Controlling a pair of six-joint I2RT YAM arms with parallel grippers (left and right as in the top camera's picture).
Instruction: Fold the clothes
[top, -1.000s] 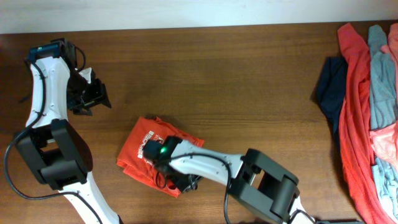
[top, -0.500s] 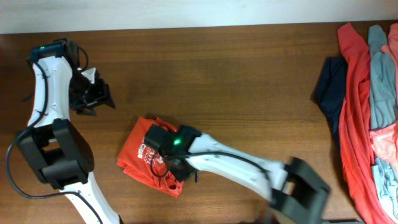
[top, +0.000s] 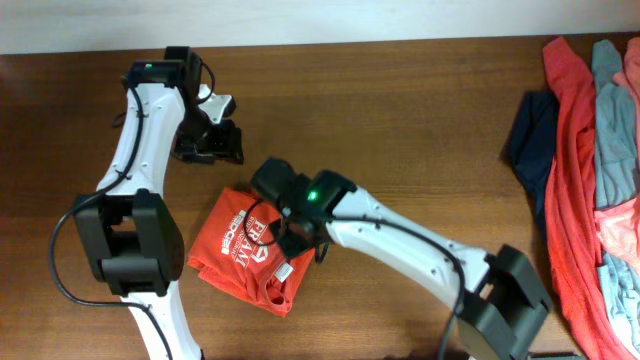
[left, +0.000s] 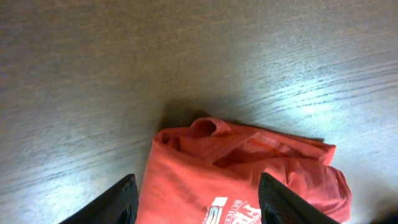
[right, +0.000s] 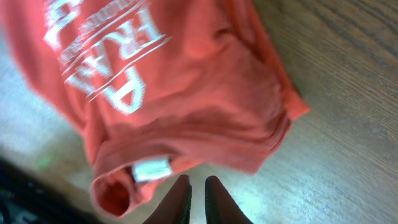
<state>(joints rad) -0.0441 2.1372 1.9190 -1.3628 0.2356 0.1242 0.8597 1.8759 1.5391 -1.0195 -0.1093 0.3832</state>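
Squaring the shirt (top: 240, 258), bundled left of centre on the bench (top: 400, 110), probably wants the wide left claw (left: 202, 198) pinching its bunched top edge while the near-closed, empty right claw (right: 198, 191) steers clear of loose folds.

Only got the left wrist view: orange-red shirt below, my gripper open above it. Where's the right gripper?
Observer: Right gripper is at the T-shirt edge, jaws nearly closed, no cloth between them.
Operator: Anything on the shirt I can't see?
Observer: A white neck label shows in the right wrist view.
Operator: More clothes to fold?
Observer: Yes, a pile of clothes lies at the right edge of the table in the overhead view, with the right arm's elbow near it.
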